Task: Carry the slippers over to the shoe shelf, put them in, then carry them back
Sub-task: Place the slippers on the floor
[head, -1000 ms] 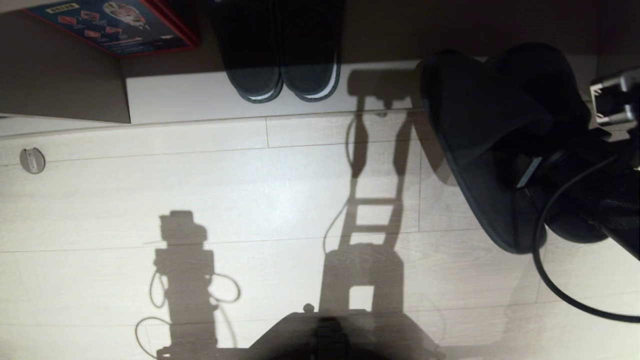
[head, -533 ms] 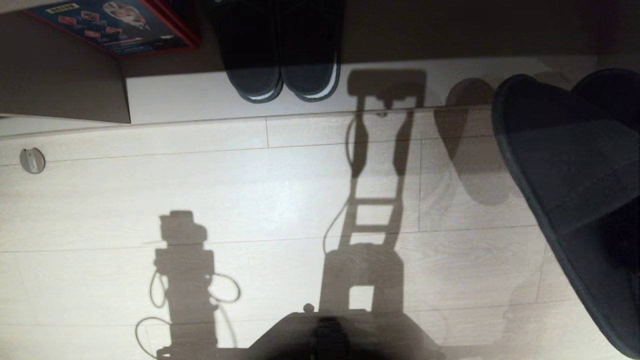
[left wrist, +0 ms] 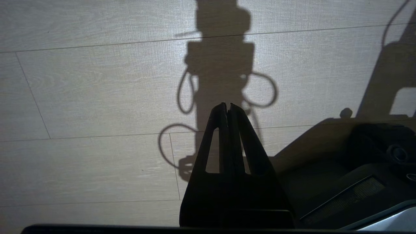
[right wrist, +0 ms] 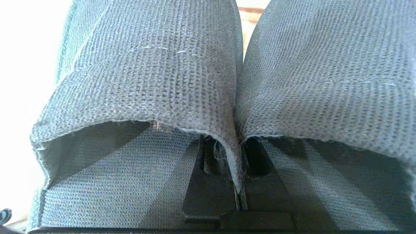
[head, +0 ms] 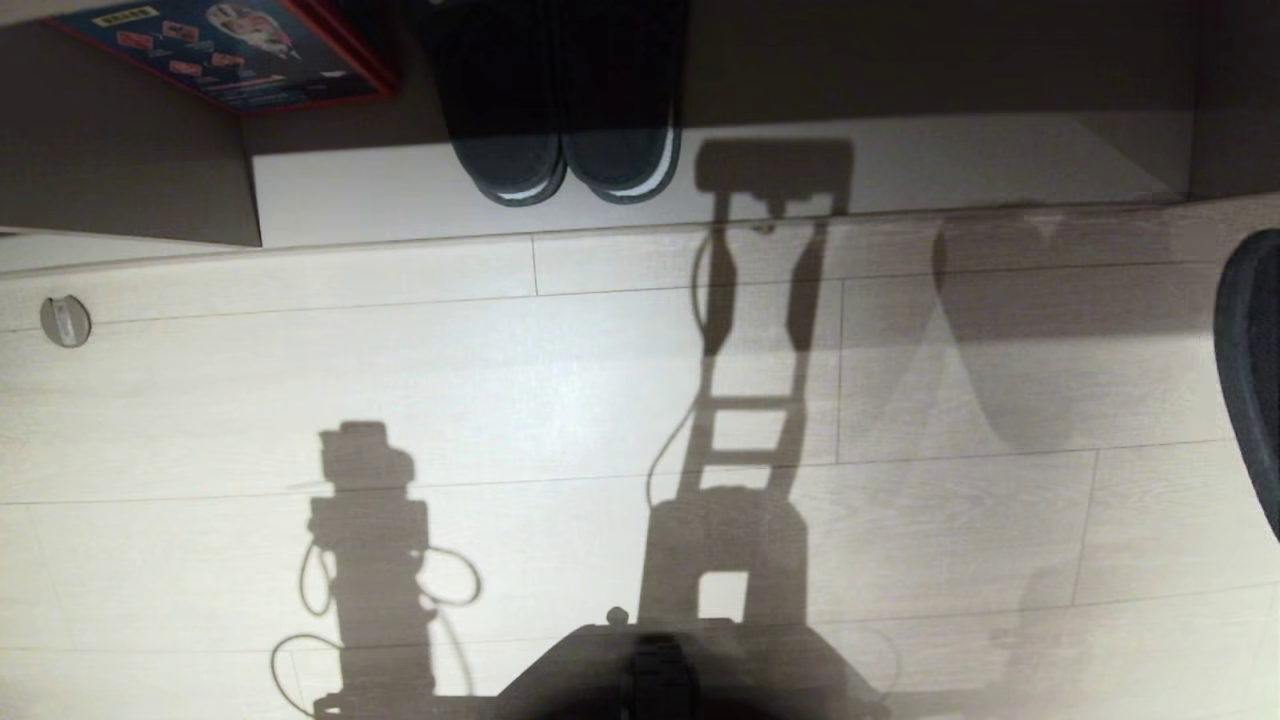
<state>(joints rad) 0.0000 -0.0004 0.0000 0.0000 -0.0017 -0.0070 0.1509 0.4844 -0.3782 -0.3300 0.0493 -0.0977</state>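
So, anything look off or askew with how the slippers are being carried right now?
Nothing looks damaged. The right pincer is shut on the inner upper bands of both slippers, pinched together with a few loose threads at the fabric edge. In the head view only a dark sole edge shows at the far right. The striped pair sits neatly in the shoe shelf.

The shoe shelf [head: 900,165] lies open right of the striped slippers [head: 565,150]; a red box [head: 230,50] fills the left, apparently. The floor [head: 500,400] before it is unobstructed.
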